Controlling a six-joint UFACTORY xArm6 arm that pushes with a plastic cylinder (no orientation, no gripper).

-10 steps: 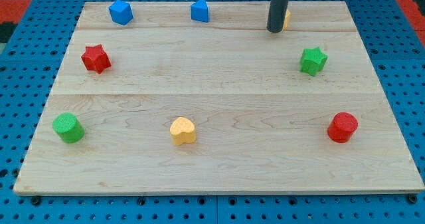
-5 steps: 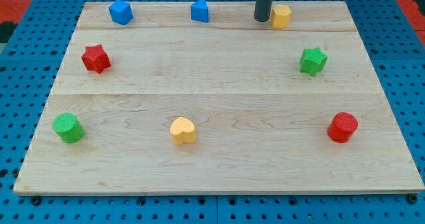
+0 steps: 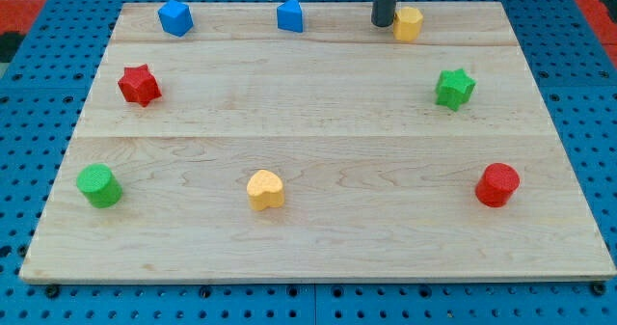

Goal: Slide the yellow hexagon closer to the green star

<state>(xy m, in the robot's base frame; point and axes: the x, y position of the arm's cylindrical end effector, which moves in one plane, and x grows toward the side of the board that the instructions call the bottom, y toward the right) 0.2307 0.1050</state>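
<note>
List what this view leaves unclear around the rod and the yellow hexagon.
- Contact: my tip sits just to the view's left of the yellow hexagon; whether they touch cannot be told, the gap being too small.
- Rod's upper part: cut off by the view's top edge.
- Hexagon's left faces: partly hidden by the rod.

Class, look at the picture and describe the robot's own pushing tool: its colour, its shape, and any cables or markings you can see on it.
Only a short stretch of the tool shows: a straight, round, dark grey to black rod entering from the view's top. It is plain and matte, with no cables, labels or markings visible. My tip ends blunt and flat, the same width as the rod.
</note>
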